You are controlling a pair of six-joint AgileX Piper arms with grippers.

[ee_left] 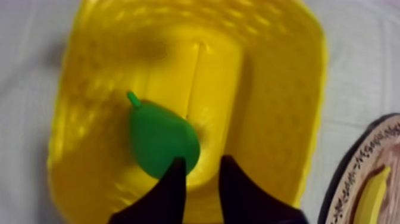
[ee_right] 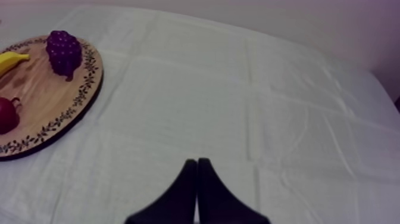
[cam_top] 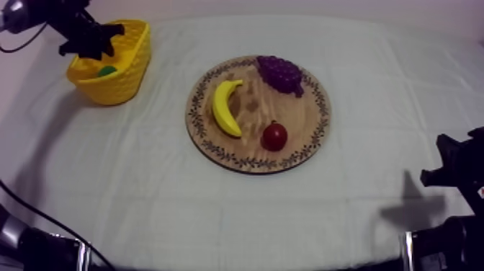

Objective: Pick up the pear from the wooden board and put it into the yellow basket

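The pear (ee_left: 161, 140) lies inside the yellow basket (ee_left: 286, 89), on its floor beside the raised middle ridge, with its short stem pointing at the basket's wall. From the top view little of it can be made out: a green patch behind the near wall, the rest covered by the basket and the arm above it. The left tool (ee_left: 202, 162) hangs over the basket, released, its two black fingers apart with nothing between them. One fingertip overlaps the pear's edge, and I cannot tell whether it touches. The right tool (ee_right: 196, 161) is clenched on nothing, fingers pressed into a narrow wedge over the bare cloth of the counter (ee_right: 250, 107). The wooden board (cam_top: 252, 108) sits mid-counter with the banana (cam_top: 225, 108), grapes (cam_top: 281, 73) and small red fruit (cam_top: 274, 135). Both wrist views cut the board off at its rim.
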